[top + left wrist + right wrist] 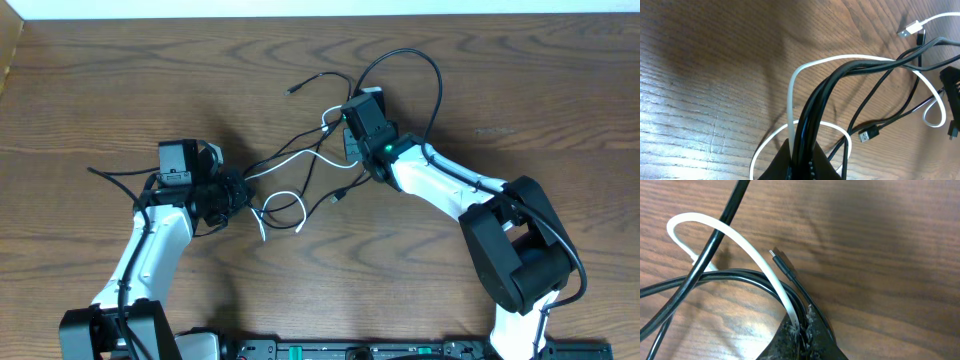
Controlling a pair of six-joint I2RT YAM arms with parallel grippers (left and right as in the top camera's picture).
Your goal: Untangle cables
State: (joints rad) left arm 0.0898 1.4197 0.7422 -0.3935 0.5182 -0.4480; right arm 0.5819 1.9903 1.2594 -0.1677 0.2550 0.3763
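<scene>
The cables are a knot of thin black cords (318,165) and one white cord (300,160) lying mid-table between the two arms. My left gripper (236,196) is shut on the cables at the knot's left end. In the left wrist view the black cords (840,75) and the white cord (792,100) run together into the closed gripper (801,146). My right gripper (338,120) is shut on the cables at the knot's upper right. There the white cord (740,237) and a black cord (740,275) enter its closed gripper (801,324).
A black loop (425,65) arcs behind the right wrist. Loose plug ends lie about: a black plug (292,90), a USB plug (869,134), a white plug (910,27) and a slim black plug (782,262). The wooden table (520,80) ends at the top.
</scene>
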